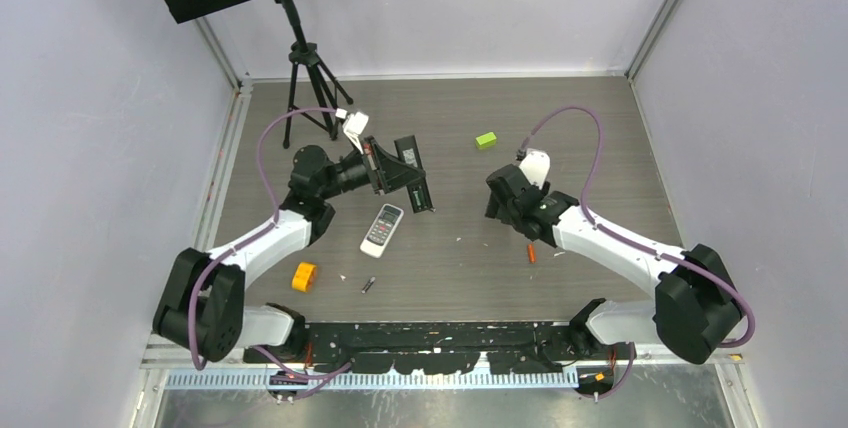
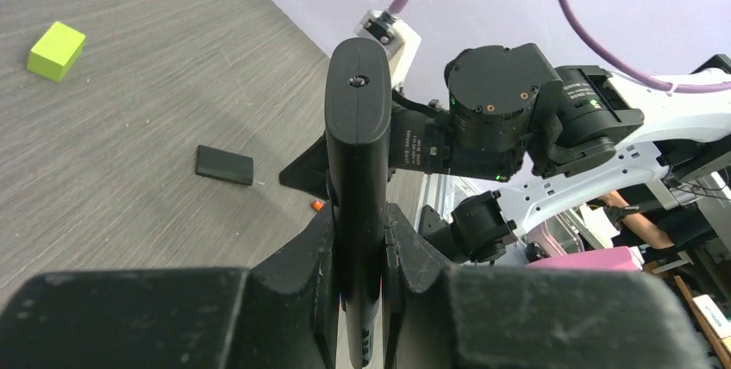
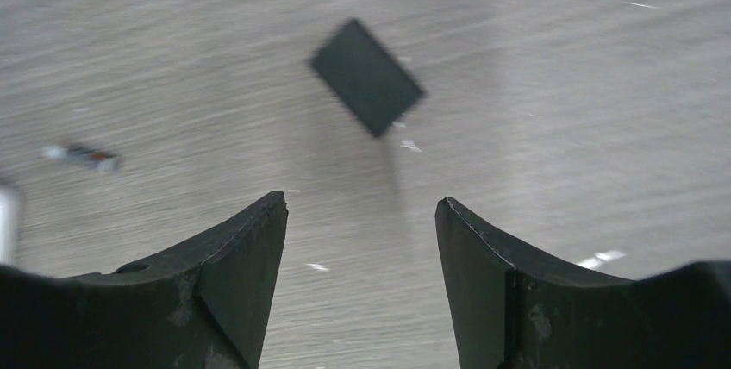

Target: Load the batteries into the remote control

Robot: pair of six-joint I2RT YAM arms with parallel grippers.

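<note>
My left gripper (image 1: 388,170) is shut on a black remote (image 1: 414,178) and holds it edge-on above the table; in the left wrist view the remote (image 2: 356,128) stands up between my fingers (image 2: 315,248). My right gripper (image 3: 360,205) is open and empty, low over the table at centre right (image 1: 499,204). A flat black cover (image 3: 366,78) lies ahead of it and also shows in the left wrist view (image 2: 224,165). A dark battery (image 1: 368,285) lies at the front. An orange-red battery (image 1: 531,254) lies by the right arm. A slim battery (image 3: 82,155) lies left of the right fingers.
A white remote (image 1: 382,229) lies below the held remote. A lime-green block (image 1: 486,140) sits at the back centre, an orange block (image 1: 304,276) at the front left. A black tripod (image 1: 305,78) stands at the back left.
</note>
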